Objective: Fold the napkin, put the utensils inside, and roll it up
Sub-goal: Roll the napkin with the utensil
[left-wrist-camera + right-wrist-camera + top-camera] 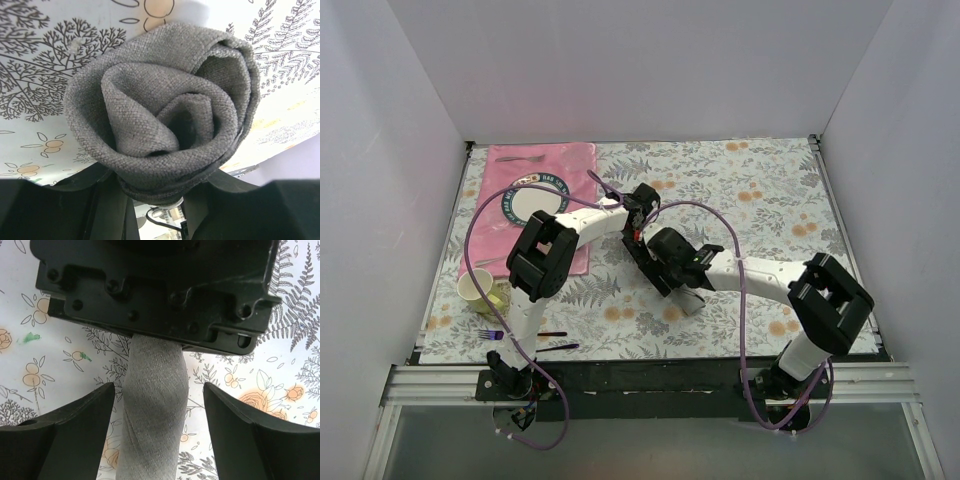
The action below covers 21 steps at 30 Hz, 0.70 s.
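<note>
The napkin (165, 110) is rolled into a grey tube and lies near the middle of the floral counter (760, 190). From above it is almost wholly hidden under the two arms, and only a small grey patch is seen just below centre. In the left wrist view its open end is seen head-on as a loose spiral of folds that fills most of the frame. What the folds enclose cannot be made out. The bottom of the roll is wedged between the left fingers (55, 210), which are pressed against it. Their bases are cut off by the lower edge of the frame. In the right wrist view the roll runs up the centre. Its upper end is covered by a black housing (155, 290) and its lower end is cut off by the frame. The right fingers (65, 440) are held wide apart on either side of it, with counter showing in both gaps. At the left of the top view, a pink placemat (545, 190) is partly hidden by the left arm. Below it stands a cup (475, 290), and a purple fork (490, 334) and a thin black utensil (558, 347) are seen only small, near the bottom edge of the counter.
</note>
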Motion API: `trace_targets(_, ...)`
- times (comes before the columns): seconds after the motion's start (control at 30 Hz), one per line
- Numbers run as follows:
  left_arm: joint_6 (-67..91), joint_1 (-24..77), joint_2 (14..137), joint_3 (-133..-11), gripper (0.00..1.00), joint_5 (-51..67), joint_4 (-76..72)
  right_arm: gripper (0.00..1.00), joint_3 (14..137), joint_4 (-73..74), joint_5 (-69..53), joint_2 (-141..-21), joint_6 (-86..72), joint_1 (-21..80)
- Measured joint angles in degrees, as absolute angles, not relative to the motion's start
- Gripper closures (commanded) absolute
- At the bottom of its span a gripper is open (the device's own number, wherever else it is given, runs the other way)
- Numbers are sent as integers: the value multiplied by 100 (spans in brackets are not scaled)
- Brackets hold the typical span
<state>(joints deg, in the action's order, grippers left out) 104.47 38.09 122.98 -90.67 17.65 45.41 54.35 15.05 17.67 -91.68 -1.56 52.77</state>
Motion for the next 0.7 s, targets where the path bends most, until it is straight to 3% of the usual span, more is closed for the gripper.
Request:
trace_targets(0.13, 10488, 3804, 12293, -9043, 61, 1806, 4499, 29, 5419, 1345, 1802, -9299, -154, 5280)
trace_targets(0.3, 10516, 3804, 12291, -9039, 58, 1826, 4495, 57, 5317, 1210, 1806, -9430, -209, 5280)
trace_targets(0.7, 10490, 3699, 12040, -8875, 27, 1835, 4462, 61, 5162, 1028, 1577, -9397, -381, 5048)
